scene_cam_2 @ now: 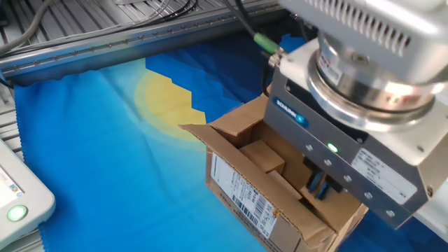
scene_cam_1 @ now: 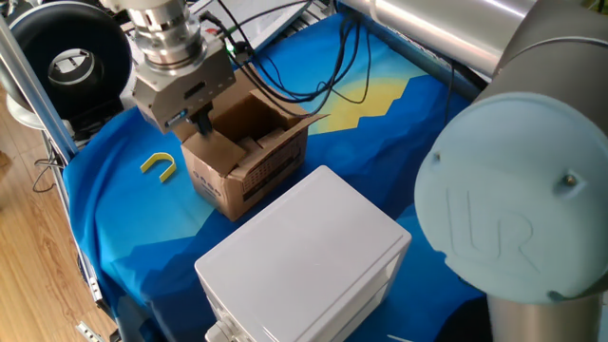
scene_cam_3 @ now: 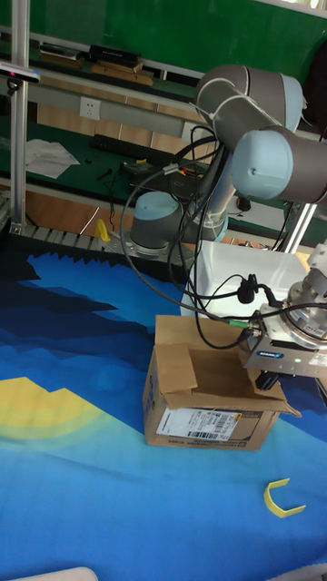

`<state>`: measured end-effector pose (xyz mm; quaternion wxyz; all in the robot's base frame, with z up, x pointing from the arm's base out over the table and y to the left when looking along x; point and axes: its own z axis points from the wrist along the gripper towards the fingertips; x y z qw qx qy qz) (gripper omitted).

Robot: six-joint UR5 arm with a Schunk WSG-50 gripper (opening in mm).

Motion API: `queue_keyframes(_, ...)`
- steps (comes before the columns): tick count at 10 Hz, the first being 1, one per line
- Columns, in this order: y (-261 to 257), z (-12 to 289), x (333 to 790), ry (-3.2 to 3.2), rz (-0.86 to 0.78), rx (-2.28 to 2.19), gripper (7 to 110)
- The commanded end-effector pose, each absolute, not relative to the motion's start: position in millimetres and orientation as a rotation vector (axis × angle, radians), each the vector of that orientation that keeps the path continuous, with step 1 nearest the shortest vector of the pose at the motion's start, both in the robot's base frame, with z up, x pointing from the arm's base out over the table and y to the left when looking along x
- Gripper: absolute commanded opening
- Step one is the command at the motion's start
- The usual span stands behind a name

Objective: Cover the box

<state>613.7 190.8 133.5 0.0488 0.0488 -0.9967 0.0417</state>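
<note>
The box point(scene_cam_1: 255, 173) is a small brown carton on the blue cloth, its top flaps open; it also shows as the box point(scene_cam_2: 246, 197) and the box point(scene_cam_3: 211, 421). My gripper point(scene_cam_1: 201, 123) hangs over the carton's near-left edge with its dark fingers close together, pressing on the flap there, which leans inward. In the other fixed view the gripper point(scene_cam_2: 318, 185) reaches down into the carton's right end and hides that flap. The tall view has the gripper point(scene_cam_3: 266, 381) at the carton's right side. The flap at the opposite end also leans inward; the long flaps stand up or splay outward.
A large white plastic box point(scene_cam_1: 304, 256) sits right beside the carton. A yellow U-shaped piece point(scene_cam_1: 160, 165) lies on the blue cloth point(scene_cam_1: 380, 142) to its left. Black cables point(scene_cam_1: 313, 66) trail from the wrist over the carton. A white panel with a green button point(scene_cam_2: 15, 206) sits at the table corner.
</note>
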Motion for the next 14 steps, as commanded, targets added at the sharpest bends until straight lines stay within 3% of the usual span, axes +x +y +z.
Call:
queue_keyframes(1,204,124,601,-3.032,0.082,0.14,7)
queue_keyframes(5,219,122,637,-3.181,0.0,0.075,7)
queue_keyframes(11,196,122,630,-3.136,0.095,0.1,7)
queue_keyframes(14,196,124,636,-3.141,0.04,0.107,7)
